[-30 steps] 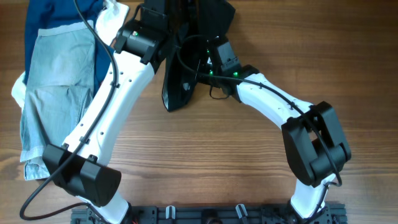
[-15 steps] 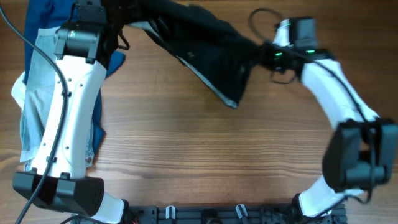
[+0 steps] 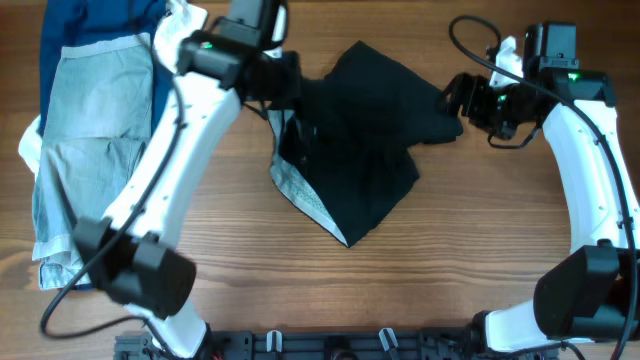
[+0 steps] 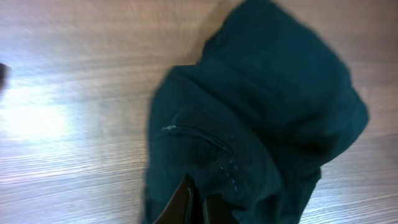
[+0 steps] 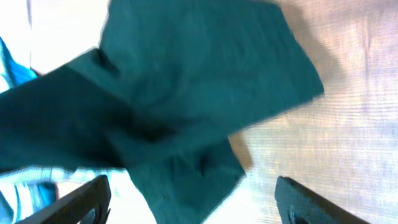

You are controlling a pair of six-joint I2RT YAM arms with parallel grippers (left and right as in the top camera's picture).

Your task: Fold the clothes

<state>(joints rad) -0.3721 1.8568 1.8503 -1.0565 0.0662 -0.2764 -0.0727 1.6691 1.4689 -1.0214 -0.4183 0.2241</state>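
The clothes, black shorts [image 3: 365, 150], lie crumpled and partly spread on the wooden table in the overhead view, with a pale inner edge showing at their lower left. My left gripper [image 3: 298, 98] is shut on the shorts' upper left part. In the left wrist view its closed fingers [image 4: 186, 208] pinch the dark fabric [image 4: 261, 112]. My right gripper [image 3: 458, 100] sits open just off the shorts' right edge. In the right wrist view its fingers [image 5: 87, 199] stand wide apart above the cloth [image 5: 186, 93], holding nothing.
Pale blue denim shorts [image 3: 85, 150] lie over a dark blue garment [image 3: 80, 25] at the far left, with a bit of white cloth [image 3: 185, 15] at the back. A black rack [image 3: 330, 345] runs along the front edge.
The shorts, stretched in the air between both grippers, have come down on the table's middle. My right gripper has opened and let go. My left arm has swung back toward the centre, still gripping.
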